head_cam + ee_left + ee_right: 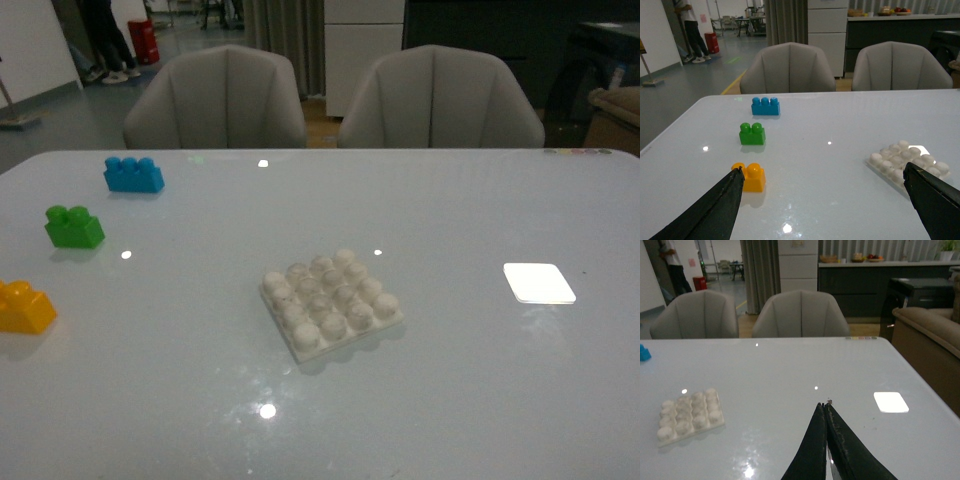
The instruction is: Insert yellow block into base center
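Observation:
The yellow block [25, 307] rests on the table at the left edge of the front view, studs up. In the left wrist view the yellow block [750, 177] sits just beside one black finger [720, 202] of my left gripper [822, 172], which is wide open and holds nothing. The white studded base [331, 302] lies flat mid-table; it also appears as the base [907, 159] near the left gripper's other finger and as the base [689, 414] in the right wrist view. My right gripper [824, 406] hovers over bare table, shut and empty. Neither arm shows in the front view.
A green brick [74, 227] and a blue brick [134, 175] stand behind the yellow one along the table's left side. A bright white rectangular patch [539, 283] lies on the right. Two grey chairs [215, 98] stand behind the far table edge.

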`<state>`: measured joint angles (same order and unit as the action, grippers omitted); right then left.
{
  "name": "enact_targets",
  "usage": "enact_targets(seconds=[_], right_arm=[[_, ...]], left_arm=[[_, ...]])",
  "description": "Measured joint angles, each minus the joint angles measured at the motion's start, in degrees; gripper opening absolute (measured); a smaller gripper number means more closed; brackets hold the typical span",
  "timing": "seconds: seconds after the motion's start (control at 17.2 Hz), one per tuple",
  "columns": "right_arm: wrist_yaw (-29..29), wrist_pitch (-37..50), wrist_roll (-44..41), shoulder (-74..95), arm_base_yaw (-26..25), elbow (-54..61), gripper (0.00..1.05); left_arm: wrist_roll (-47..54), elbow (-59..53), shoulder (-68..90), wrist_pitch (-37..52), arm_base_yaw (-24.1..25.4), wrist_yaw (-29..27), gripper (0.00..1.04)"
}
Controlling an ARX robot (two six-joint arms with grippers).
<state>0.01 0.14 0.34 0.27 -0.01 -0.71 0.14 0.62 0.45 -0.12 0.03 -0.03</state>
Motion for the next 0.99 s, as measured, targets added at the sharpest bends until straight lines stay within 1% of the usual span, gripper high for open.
enact_targets(seconds=[0.35,0.41,0.58,0.64,0.75,0.81,0.93,0.99], right_arm=[[0.0,-0.3,0.0,0.0,0.0,0.2,0.02],[0.0,-0.3,0.0,0.0,0.0,0.2,0.04],[0.0,-0.3,0.0,0.0,0.0,0.2,0.29],[0.0,-0.3,0.0,0.0,0.0,0.2,0.40],[0.0,-0.3,0.0,0.0,0.0,0.2,0.59],[0.0,-0.3,0.0,0.0,0.0,0.2,0.73],[0.0,-0.3,0.0,0.0,0.0,0.2,0.92],[0.0,-0.3,0.0,0.0,0.0,0.2,0.99]], left_arm=[[0.0,0.0,0.0,0.0,0.0,0.0,0.98],[0.0,0.0,0.0,-0.1,0.0,0.0,0.98],[0.0,0.0,0.0,0.0,0.0,0.0,0.98],[0.0,0.0,0.0,0.0,0.0,0.0,0.98],[0.0,0.0,0.0,-0.1,0.0,0.0,0.98],[0.0,0.0,0.0,0.0,0.0,0.0,0.98],[0.0,0.0,0.0,0.0,0.0,0.0,0.98],[0.0,0.0,0.0,0.0,0.0,0.0,0.98]])
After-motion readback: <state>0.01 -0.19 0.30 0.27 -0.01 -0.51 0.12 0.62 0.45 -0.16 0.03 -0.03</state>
